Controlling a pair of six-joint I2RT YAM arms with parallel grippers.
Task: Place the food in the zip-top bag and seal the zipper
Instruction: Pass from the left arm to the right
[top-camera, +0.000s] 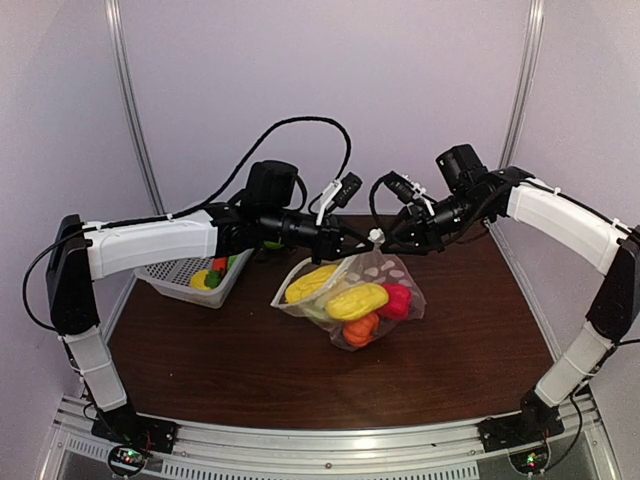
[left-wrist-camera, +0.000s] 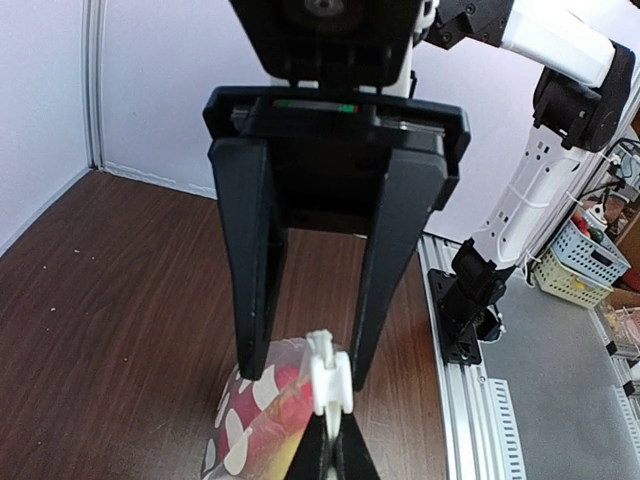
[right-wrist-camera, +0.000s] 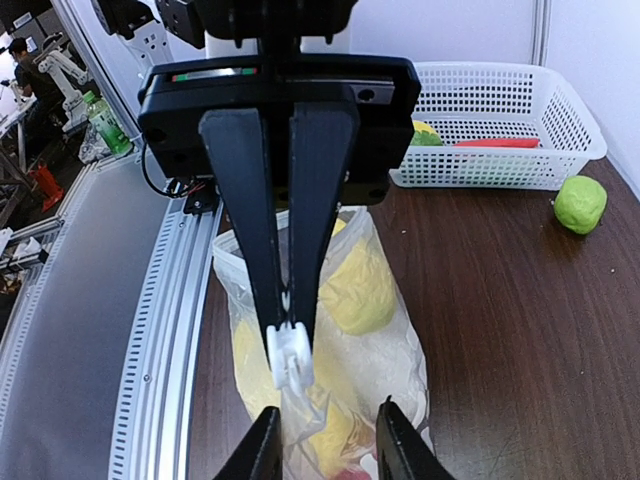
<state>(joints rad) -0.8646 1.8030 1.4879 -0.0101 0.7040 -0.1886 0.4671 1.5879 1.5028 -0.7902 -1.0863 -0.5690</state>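
**BAG GRIPPED AT MOUTH, MID-BENCH**

A broad strip of bench (top-camera: 250, 380) lies open between the near edge and the bag. The zip-top bag (top-camera: 395, 272) stands at centre with its top raised, bulging with yellow, orange and red food (top-camera: 357, 300). The left gripper (right-wrist-camera: 290, 332) has its jaws pressed together, pinching the white zipper slider (right-wrist-camera: 290, 360). The right gripper (right-wrist-camera: 322, 445) has its jaws spread, straddling the bag top. The basket (top-camera: 175, 275) sits far left.

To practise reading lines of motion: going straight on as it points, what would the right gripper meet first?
Probably the white zipper slider, pinched in the shut jaws of the left gripper; depth is unclear.
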